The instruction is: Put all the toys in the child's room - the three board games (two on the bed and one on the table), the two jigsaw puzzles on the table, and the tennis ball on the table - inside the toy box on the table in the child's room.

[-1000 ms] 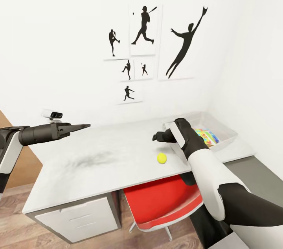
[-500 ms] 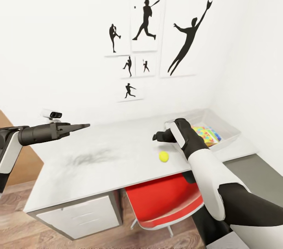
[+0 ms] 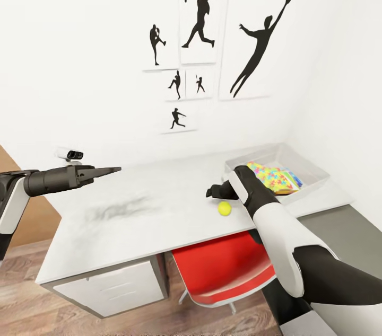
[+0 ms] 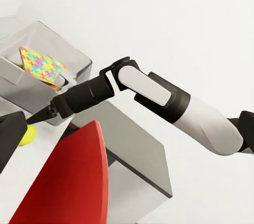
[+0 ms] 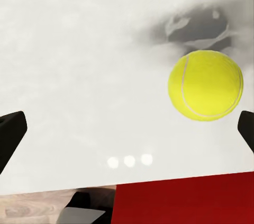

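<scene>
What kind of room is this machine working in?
Most likely a child's bedroom or study corner: black sports-silhouette pictures hang on the white wall, a desk with a red chair stands below, and a tennis ball is out and a bright jigsaw puzzle is in the toy box.

The head camera has swung slightly; right gripper (image 3: 212,192) now nearer tennis ball (image 3: 224,208).

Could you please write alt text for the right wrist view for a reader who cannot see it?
A yellow-green tennis ball sits on a pale grey table, close to one of the right gripper's two dark, spread fingers. A red chair seat shows below the table edge.
</scene>
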Tool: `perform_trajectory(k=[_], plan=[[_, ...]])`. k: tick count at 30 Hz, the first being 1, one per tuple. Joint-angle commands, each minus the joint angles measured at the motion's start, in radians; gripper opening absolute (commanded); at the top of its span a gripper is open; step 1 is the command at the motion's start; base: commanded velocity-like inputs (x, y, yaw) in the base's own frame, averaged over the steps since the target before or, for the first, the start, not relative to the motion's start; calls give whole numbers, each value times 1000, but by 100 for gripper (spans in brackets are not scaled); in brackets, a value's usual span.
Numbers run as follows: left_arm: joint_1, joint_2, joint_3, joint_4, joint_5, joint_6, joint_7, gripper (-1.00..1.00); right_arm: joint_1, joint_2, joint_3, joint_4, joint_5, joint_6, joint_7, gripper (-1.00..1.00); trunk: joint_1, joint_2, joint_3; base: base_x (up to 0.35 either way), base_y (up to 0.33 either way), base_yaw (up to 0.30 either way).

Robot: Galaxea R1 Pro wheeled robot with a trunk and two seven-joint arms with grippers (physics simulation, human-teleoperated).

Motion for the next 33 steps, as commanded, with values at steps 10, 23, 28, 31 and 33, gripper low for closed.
perform_trajectory(k=[10, 23, 28, 31, 33], plan=[[-2, 0, 0, 0, 2, 8, -1, 100, -4, -11, 3, 6, -11, -4, -11, 100, 1, -2, -18, 15, 0, 0], [-2, 0, 1, 0, 2, 8, -1, 100, -4, -40, 2, 5, -15, -6, -10, 100, 1, -2, -40, 58, -25, 0], [-2, 0, 1, 0, 2, 8, -1, 100, -5, -41, 2, 5, -15, -6, -10, 100, 1, -2, -48, 3, -1, 0], [-1, -1, 1, 0, 2, 8, -1, 100, -5, -42, 2, 5, -15, -6, -10, 100, 1, -2, -53, 0, 0, 0], [-1, -1, 1, 0, 2, 8, -1, 100, -5, -43, 2, 5, -15, -6, -10, 100, 1, -2, -56, 0, 0, 0]])
